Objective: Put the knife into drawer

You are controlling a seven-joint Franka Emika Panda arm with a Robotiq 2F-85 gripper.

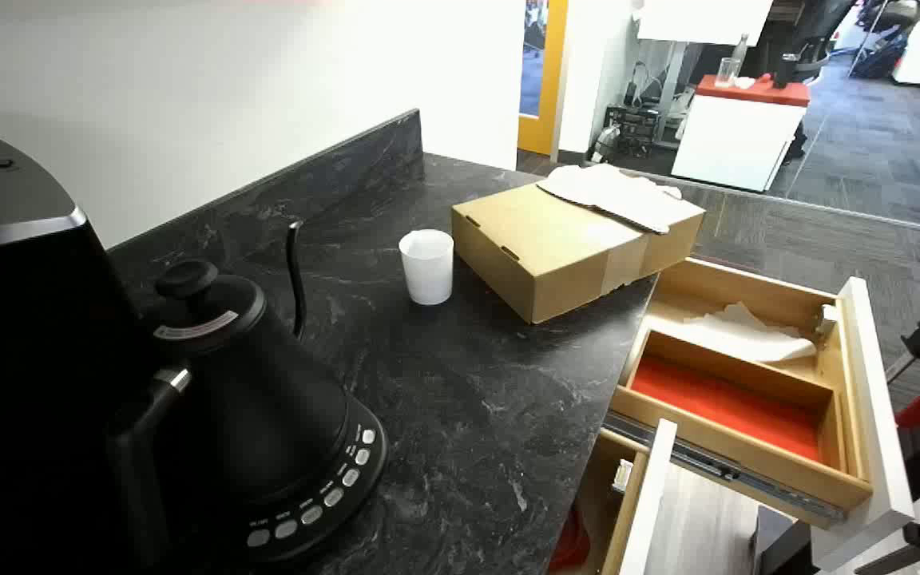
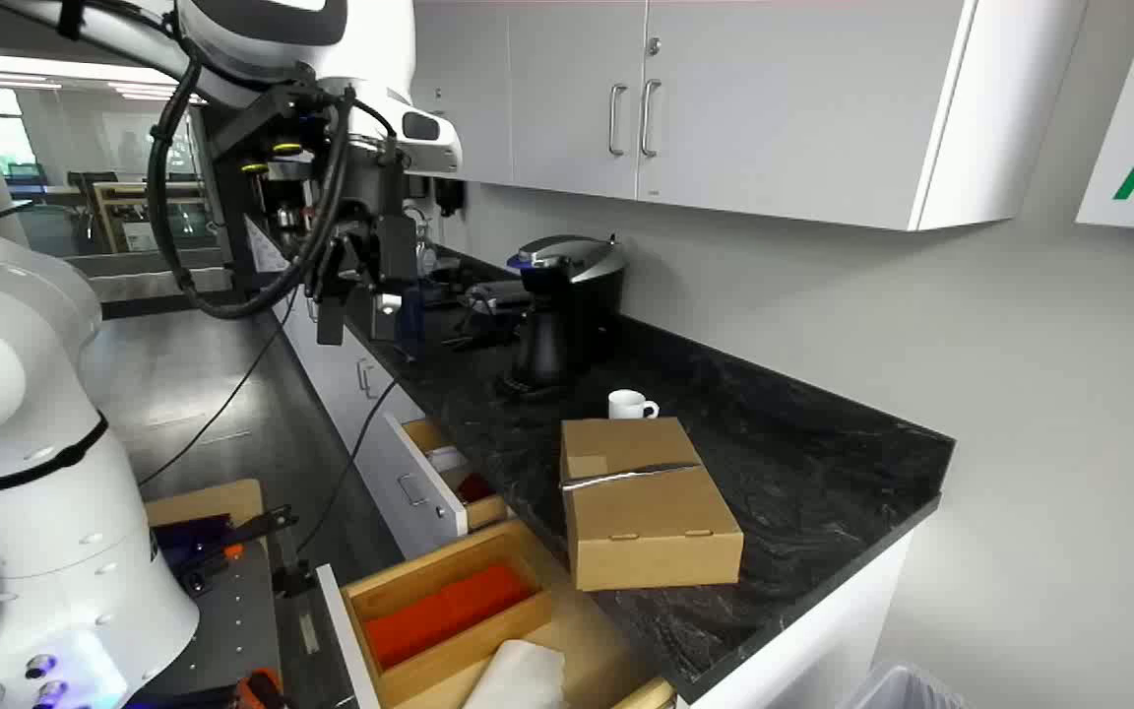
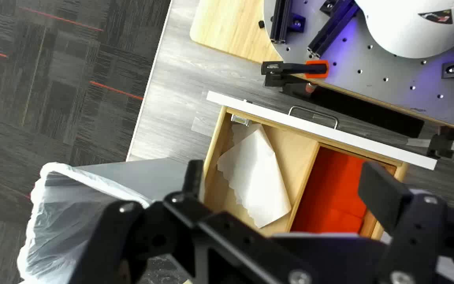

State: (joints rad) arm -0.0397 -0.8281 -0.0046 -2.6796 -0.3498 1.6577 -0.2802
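The light wooden drawer stands open beside the counter; its white front shows in both exterior views (image 1: 879,407) (image 2: 346,635) and its divider in the wrist view (image 3: 305,188). One compartment is lined red-orange; the pale one holds a loose white sheet (image 3: 256,177). I see no knife in the drawer or between the fingers. A thin dark-and-pale strip (image 2: 631,476) crosses the cardboard box; I cannot tell whether it is the knife or a torn edge. My gripper (image 2: 358,313) is high above the counter, fingers spread and empty; the drawer shows below between its fingers (image 3: 288,185).
The cardboard box (image 1: 564,239) stands at the counter edge by the drawer, with a ragged white piece (image 1: 620,196) on it. A white cup (image 1: 428,267), a black kettle (image 1: 252,399) and another open drawer (image 1: 648,503) are near. A lined bin (image 3: 77,221) stands beyond the drawer.
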